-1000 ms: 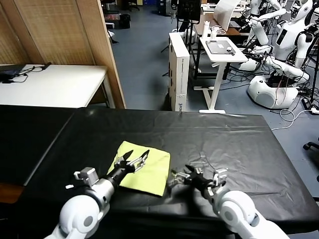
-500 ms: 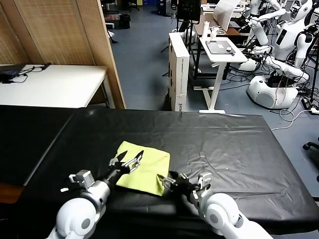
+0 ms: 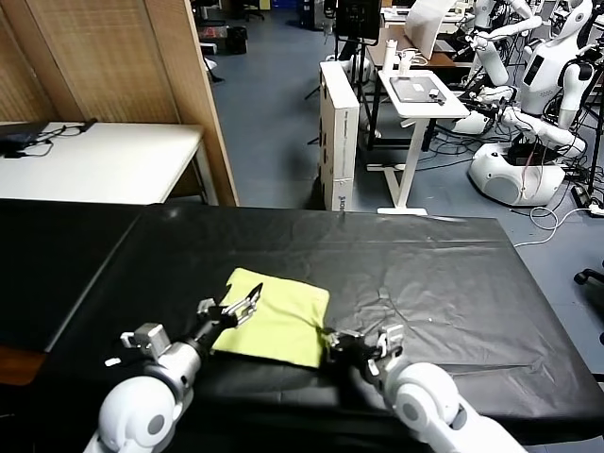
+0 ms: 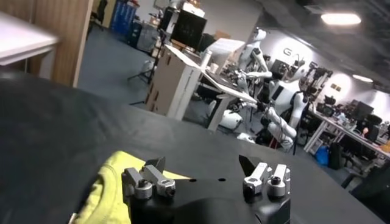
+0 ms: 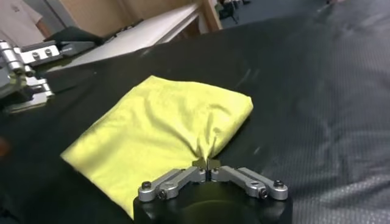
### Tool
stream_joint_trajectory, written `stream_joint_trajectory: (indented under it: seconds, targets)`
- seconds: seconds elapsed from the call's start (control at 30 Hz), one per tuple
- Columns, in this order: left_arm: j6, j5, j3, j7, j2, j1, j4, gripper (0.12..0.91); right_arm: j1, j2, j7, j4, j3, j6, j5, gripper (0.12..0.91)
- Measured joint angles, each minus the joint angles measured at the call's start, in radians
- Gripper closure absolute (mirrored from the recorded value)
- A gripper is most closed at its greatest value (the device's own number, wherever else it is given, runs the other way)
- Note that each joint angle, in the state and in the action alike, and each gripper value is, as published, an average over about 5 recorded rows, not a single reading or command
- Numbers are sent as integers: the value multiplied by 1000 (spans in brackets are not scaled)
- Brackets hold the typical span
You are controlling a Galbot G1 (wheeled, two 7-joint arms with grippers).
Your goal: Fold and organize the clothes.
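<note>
The lime yellow-green T-shirt [image 3: 276, 324] lies folded into a small rectangle on the black table [image 3: 444, 274], near the front edge. My right gripper [image 3: 329, 341] is shut on the shirt's near right edge, and the cloth [image 5: 164, 131] puckers into the pinch between its fingertips [image 5: 205, 162]. My left gripper [image 3: 236, 309] is open, its fingers spread over the shirt's left edge. In the left wrist view the gripper [image 4: 201, 164] is open above the shirt's ribbed edge [image 4: 106, 195]. No white graphic shows.
A white table [image 3: 94, 160] stands at the back left beside a wooden partition [image 3: 123, 57]. Beyond the black table stand a cardboard box [image 3: 338, 132], a small white stand [image 3: 415, 113] and several parked white robots [image 3: 528, 104].
My right gripper closed on the shirt's near right edge and drew it slightly right. My left gripper moved slightly left, above the shirt's left edge.
</note>
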Motion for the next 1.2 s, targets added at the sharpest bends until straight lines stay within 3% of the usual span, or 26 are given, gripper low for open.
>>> stream_joint_trajectory:
  seconds: [0.13, 0.33, 0.47, 0.63, 0.73, 0.8, 0.93, 1.07, 1.2]
  targets:
    - [-2, 9, 0, 1, -5, 2, 2, 123, 2, -40, -29, -9, 52, -25, -22, 885]
    - [-18, 29, -5, 0, 1, 8, 6, 123, -11, -61, -53, 0, 82, -46, -39, 855]
    - [-48, 39, -5, -7, 12, 12, 6, 123, -24, -74, -52, 14, 98, -47, -39, 661]
    - [-102, 58, -4, -4, 27, 17, 8, 123, -52, -94, -46, 38, 125, -11, -49, 338]
    - [-162, 74, -1, 15, 41, 26, 15, 123, -80, -101, -59, 55, 152, 42, -70, 184]
    - [-203, 91, 1, 30, 52, 35, 19, 123, -102, -102, -72, 67, 175, 91, -98, 136]
    - [-252, 124, -8, 30, 75, 61, 13, 123, -149, -94, -87, 87, 227, 212, -163, 119]
    - [-256, 144, -39, -3, 97, 107, -16, 123, -209, -78, -91, 110, 282, 349, -229, 119]
    - [-265, 150, -95, -10, 98, 176, -47, 123, -311, -56, -109, 133, 351, 489, -308, 118]
